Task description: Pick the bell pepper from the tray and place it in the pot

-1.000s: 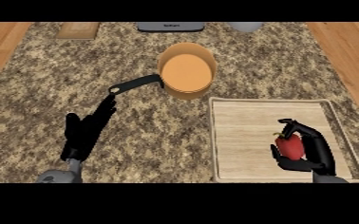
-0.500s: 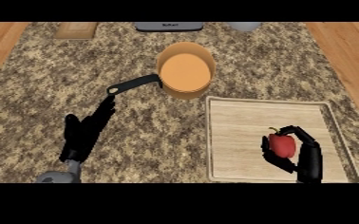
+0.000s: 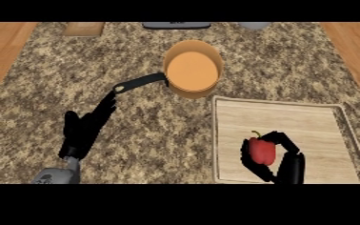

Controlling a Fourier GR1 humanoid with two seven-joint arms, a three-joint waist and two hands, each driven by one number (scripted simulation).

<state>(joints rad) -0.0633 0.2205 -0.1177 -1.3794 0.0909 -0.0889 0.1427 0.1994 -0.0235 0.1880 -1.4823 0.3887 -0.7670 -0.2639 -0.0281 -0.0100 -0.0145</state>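
Right hand comes in from the lower edge over the tray, fingers and thumb curled round the bell pepper. Pepper is red, stem up, over the tray's near left part; whether it rests on the wood or is lifted just clear, cannot tell. Wrist and forearm mostly cut off by the lower edge.

Left hand lies low at the left of the tabletop, fingers straight and pointed up toward the pot's handle, holding nothing. Fingertips near the handle's end; touching or not is hard to make out.

Pot stands behind the tray's left corner, orange inside, black handle angled down-left. Items along the far edge are cut off.
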